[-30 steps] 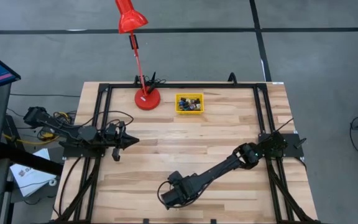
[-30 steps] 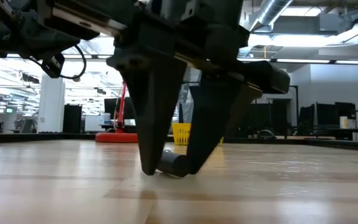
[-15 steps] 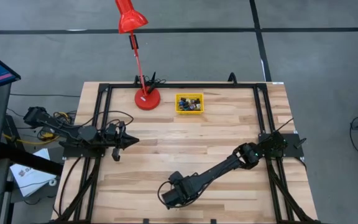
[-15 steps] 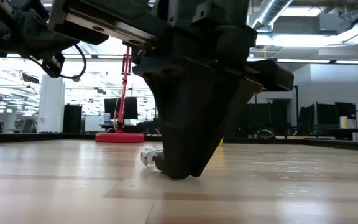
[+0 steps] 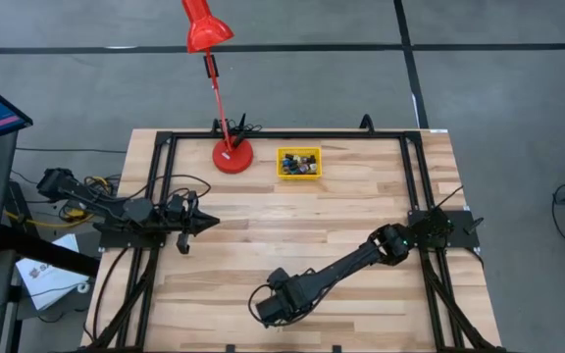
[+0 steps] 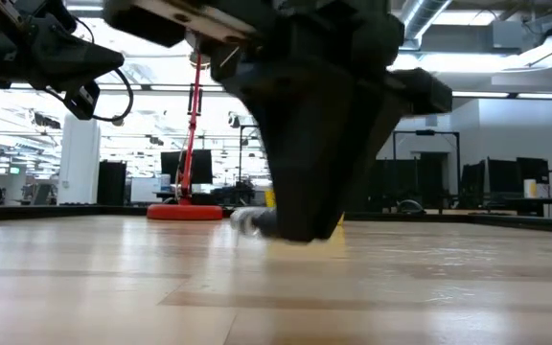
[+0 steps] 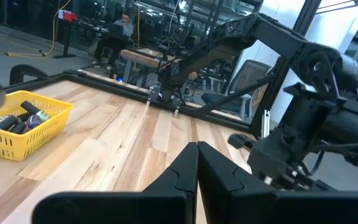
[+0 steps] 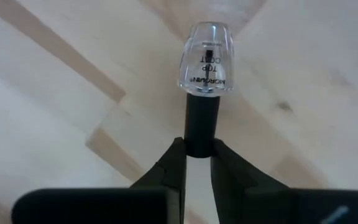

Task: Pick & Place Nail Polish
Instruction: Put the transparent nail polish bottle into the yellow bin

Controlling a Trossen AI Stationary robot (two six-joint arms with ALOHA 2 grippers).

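A clear nail polish bottle with a black cap is in my right gripper, near the table's front edge, just above the wood. In the low view the bottle's clear end sticks out sideways from the shut fingers. A small yellow bin holding several other nail polish bottles stands at the far middle of the table. My left gripper is shut and empty, hovering at the table's left side. My right gripper pinches the bottle's black cap between its two fingers, at the cap's free end. The fingers come from above, pointing down. The bottle lies level, its clear glass end sticking out beyond the fingers, lifted clear of the table.
A red desk lamp stands on its round base left of the bin. Black frame rails run along the table's left, right and far sides. Bare wood lies between my right gripper and the bin.
My right gripper stood open astride the bottle lying on the table, then shut on it. It has since risen a little, lifting the bottle clear of the wood, still level.
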